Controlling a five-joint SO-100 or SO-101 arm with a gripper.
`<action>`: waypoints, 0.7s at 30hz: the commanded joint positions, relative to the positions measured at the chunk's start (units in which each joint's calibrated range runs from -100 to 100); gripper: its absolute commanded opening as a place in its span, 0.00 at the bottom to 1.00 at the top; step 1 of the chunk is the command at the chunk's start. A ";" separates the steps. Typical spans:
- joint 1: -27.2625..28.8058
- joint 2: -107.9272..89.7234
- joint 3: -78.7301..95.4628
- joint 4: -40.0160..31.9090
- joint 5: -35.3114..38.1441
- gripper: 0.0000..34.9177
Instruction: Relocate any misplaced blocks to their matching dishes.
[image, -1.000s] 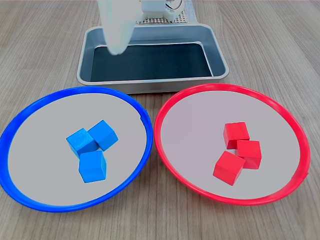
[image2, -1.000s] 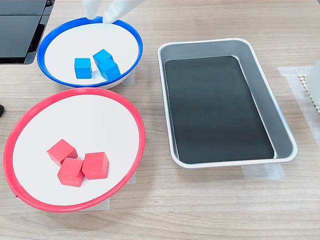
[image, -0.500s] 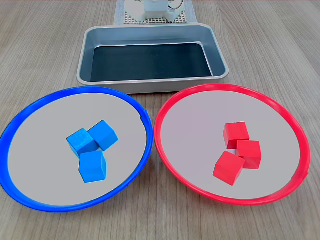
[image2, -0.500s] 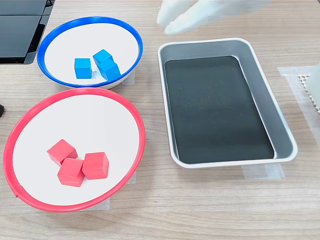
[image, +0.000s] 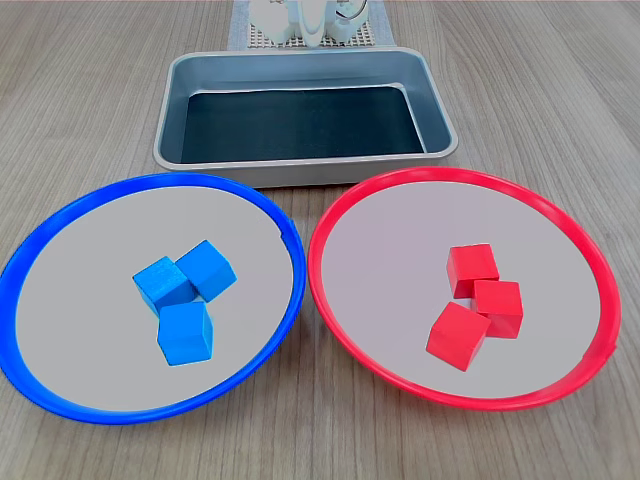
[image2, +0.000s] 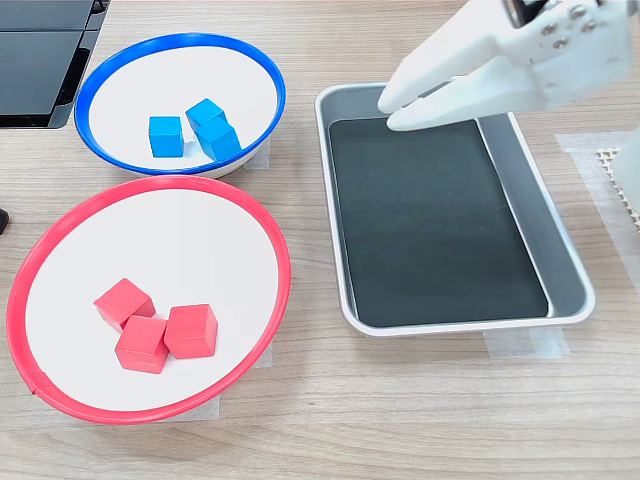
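Three blue blocks (image: 185, 295) (image2: 195, 130) lie clustered in the blue-rimmed dish (image: 150, 181) (image2: 180, 40). Three red blocks (image: 475, 305) (image2: 155, 325) lie together in the red-rimmed dish (image: 460, 173) (image2: 150, 183). No block lies outside a dish. In the second exterior view my white gripper (image2: 390, 112) hangs over the far-left corner of the metal tray, with its fingertips almost touching and nothing between them. The first exterior view shows only a sliver of the gripper (image: 312, 28), behind the tray at the top edge.
A rectangular grey metal tray (image: 300, 170) (image2: 460, 326) with a dark bottom holds nothing. Behind it a perforated white mat (image: 372, 36) (image2: 612, 160) lies under the arm's base. A black device (image2: 40, 50) sits at the second exterior view's top left.
The gripper has swung away from above the blue dish to over the tray, and its fingers have come together. The blocks and dishes have not moved.
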 joint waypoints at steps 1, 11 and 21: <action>0.54 -7.16 3.41 2.75 -1.90 0.01; -0.30 -17.48 8.69 11.17 -5.91 0.01; -0.11 -19.69 12.24 12.16 -6.59 0.01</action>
